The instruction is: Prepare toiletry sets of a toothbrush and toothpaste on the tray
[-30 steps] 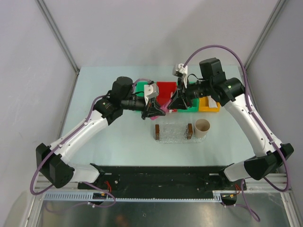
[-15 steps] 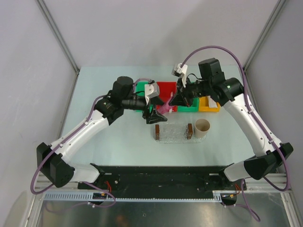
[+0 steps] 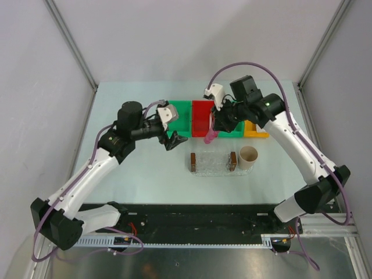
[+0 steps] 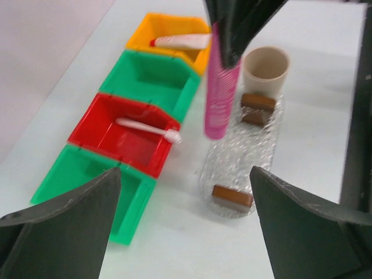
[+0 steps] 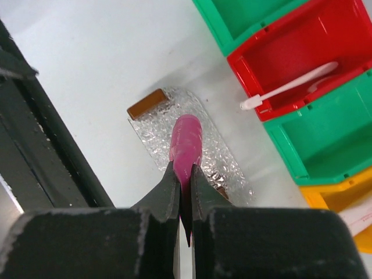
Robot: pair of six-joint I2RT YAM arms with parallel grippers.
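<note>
Left gripper [image 3: 176, 141]: jaws spread wide, gripping nothing, hanging in the air off the far left corner of the tray [image 3: 212, 169]. First green bin [image 3: 180, 110]: behind the tray, beyond its left end. Red bin [image 3: 200, 113]: behind the tray's left half. The toothbrush [image 4: 145, 127], white, lies aslant inside it with its head at the wall nearest the tray. The toothpaste [image 3: 210, 136]: magenta tube, tilted, in the air above the tray's far edge and clear of it. Right gripper [image 3: 215, 125]: jaws clamped tight on the toothpaste's upper end. The tray itself: clear and bumpy, with a left handle [image 3: 192, 161] and a right handle [image 3: 233, 161], both brown. Second green bin [image 4: 152, 78]: behind the tray's right half. Beige cup [image 3: 249, 155]: upright, just beside the tray's right handle; whether they touch cannot be told. Yellow bin [image 4: 168, 28]: behind the tray, beyond its right end, with a white tube [image 4: 181, 40] lying in it.
</note>
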